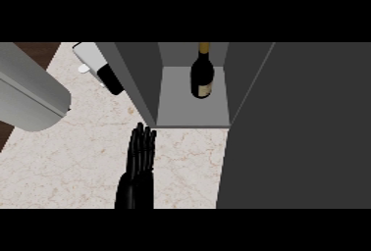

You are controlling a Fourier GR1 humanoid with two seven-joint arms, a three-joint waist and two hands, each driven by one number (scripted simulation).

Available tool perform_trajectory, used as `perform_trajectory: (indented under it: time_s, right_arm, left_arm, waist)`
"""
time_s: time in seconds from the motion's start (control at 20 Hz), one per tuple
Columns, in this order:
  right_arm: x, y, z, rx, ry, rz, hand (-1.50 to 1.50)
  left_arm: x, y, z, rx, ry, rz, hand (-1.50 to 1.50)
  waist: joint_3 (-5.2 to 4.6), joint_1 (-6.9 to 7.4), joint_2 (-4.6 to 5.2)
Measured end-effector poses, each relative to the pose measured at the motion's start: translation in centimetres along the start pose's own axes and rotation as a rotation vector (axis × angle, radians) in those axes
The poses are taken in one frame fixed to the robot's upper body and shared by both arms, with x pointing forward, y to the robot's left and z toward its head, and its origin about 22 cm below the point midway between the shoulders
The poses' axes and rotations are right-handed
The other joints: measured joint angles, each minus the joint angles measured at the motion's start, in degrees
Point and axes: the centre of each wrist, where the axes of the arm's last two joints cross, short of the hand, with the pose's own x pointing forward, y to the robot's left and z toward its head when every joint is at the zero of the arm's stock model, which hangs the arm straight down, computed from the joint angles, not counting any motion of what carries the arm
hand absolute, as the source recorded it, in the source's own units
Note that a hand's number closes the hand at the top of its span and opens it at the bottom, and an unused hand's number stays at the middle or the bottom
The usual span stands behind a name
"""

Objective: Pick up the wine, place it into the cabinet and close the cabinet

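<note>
The wine bottle (202,73), dark with a gold neck and a pale label, stands upright on the grey shelf inside the open cabinet (190,110), toward the back. The cabinet's dark door (297,127) hangs open at the right and fills that whole side of the view. My left hand (140,162) shows at the lower middle, just in front of the cabinet's left wall (138,83), with its fingers straight and pointing up. It holds nothing and is apart from the bottle. My right hand does not show.
A large grey rounded body (29,93) lies across the upper left. A small white and black object (101,71) sits against the cabinet's left wall. The marble counter (65,157) spreads to the left of the hand, and its dark edge runs along the far left.
</note>
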Motion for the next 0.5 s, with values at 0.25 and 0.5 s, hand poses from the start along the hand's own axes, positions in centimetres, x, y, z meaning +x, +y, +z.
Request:
perform_trajectory:
  time_s: [0.25, 0.5]
  right_arm:
    - [-0.1, 0.3, -0.4, 0.06, 0.027, -0.012, 1.5]
    - [-0.4, 0.5, -0.2, 0.128, 0.054, 0.005, 1.5]
  left_arm:
    - [2.0, 1.5, 1.7, -0.057, 0.002, 0.015, -1.5]
    - [3.1, 4.2, 2.2, -0.116, 0.011, 0.021, -1.5]
  waist:
    - [0.01, 0.07, 0.01]
    - [0.0, -0.08, 0.04]
